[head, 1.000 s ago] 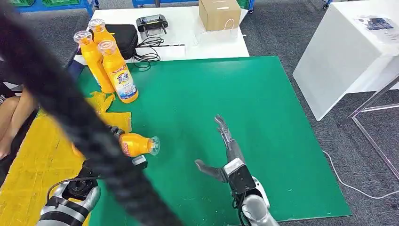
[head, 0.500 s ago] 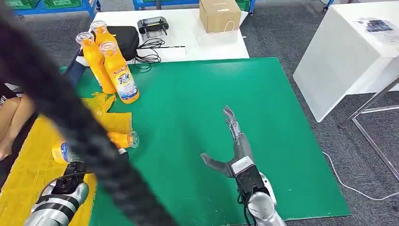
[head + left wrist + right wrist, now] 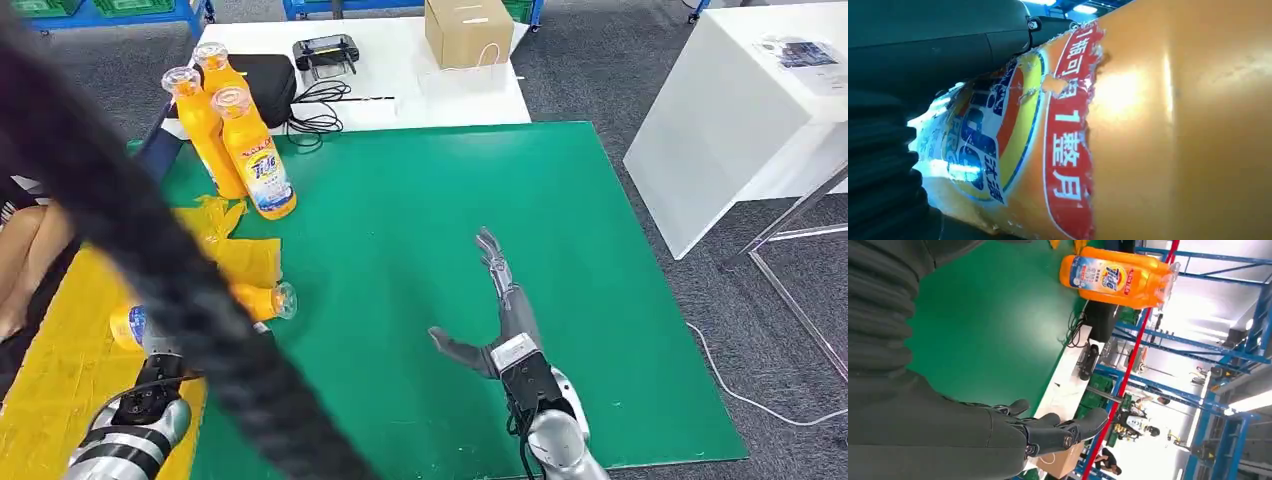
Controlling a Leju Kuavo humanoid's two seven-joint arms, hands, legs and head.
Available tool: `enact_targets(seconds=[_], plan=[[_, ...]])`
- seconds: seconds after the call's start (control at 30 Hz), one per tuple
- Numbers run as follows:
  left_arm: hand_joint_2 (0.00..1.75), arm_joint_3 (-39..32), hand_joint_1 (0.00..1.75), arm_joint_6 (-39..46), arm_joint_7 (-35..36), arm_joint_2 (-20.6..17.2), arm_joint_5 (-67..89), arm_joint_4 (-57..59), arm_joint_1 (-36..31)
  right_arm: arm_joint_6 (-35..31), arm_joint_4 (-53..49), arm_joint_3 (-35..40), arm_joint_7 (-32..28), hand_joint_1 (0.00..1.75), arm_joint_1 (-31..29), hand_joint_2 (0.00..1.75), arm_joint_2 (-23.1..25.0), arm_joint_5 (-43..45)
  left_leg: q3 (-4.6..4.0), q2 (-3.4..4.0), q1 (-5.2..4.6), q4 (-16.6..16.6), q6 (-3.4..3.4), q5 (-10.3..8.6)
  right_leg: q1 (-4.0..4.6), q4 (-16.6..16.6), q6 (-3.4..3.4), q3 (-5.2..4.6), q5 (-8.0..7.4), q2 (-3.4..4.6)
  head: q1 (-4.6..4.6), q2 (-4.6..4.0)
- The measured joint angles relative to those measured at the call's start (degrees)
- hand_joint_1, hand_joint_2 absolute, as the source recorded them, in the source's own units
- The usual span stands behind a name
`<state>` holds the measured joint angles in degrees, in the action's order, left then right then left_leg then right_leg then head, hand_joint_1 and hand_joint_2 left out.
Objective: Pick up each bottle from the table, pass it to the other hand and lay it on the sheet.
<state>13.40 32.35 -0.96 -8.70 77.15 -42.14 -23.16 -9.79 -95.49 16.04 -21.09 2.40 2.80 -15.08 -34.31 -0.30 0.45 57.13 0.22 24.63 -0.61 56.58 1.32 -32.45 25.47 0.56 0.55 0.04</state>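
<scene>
While in left hand point(image 3: 160, 352): bottle point(image 3: 262, 299) sideways, cap toward right hand point(image 3: 492, 320).

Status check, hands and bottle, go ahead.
Left hand releases bottle lying over yellow sheet. Right hand open, fingers spread. Three bottles wait upright.

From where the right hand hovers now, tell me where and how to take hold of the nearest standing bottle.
Grip the front bottle around its labelled body, below the clear cap. It stands upright at the green mat's far left corner, with two more bottles packed close behind it. So bring the open right hand in level from the bare mat side, fingers wrapping the front and sides.
</scene>
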Motion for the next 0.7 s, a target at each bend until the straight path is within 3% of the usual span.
enact_targets(seconds=[0.27,0.5,0.6,0.7], plan=[[1.75,-0.33,0.00,3.66,-2.32,0.15,0.11,-2.43,2.15,-0.42,0.00,0.00,0.18,0.00,0.46,1.75,-0.24,-0.50,-0.02,0.01,0.00,0.00,0.00,0.00,0.00,0.00,0.00,-0.07,0.00,0.01,0.02,0.00],[1.75,-4.68,0.00,7.82,-5.51,2.34,9.16,-21.63,10.96,-2.65,-0.02,0.00,1.01,0.00,3.34,1.75,-1.44,-3.06,-0.31,0.02,-0.02,0.03,0.01,0.03,-0.02,-0.01,0.00,-0.35,0.00,0.01,0.02,0.00],[1.75,-6.08,0.00,7.87,-2.48,2.18,11.94,-29.34,12.97,-3.52,-0.31,-0.04,1.05,0.00,4.94,1.75,-2.03,-3.23,-0.34,0.01,-0.02,0.02,0.01,0.04,-0.01,-0.01,0.00,-0.36,0.00,0.02,0.02,0.00],[1.75,-4.41,0.00,7.89,5.87,-1.43,12.52,-32.98,13.08,-3.96,-0.46,-0.07,1.05,0.00,5.64,1.75,-2.47,-3.23,-0.30,0.04,0.04,0.01,0.01,0.03,0.03,-0.01,0.00,-0.37,0.00,0.04,0.00,0.00]])
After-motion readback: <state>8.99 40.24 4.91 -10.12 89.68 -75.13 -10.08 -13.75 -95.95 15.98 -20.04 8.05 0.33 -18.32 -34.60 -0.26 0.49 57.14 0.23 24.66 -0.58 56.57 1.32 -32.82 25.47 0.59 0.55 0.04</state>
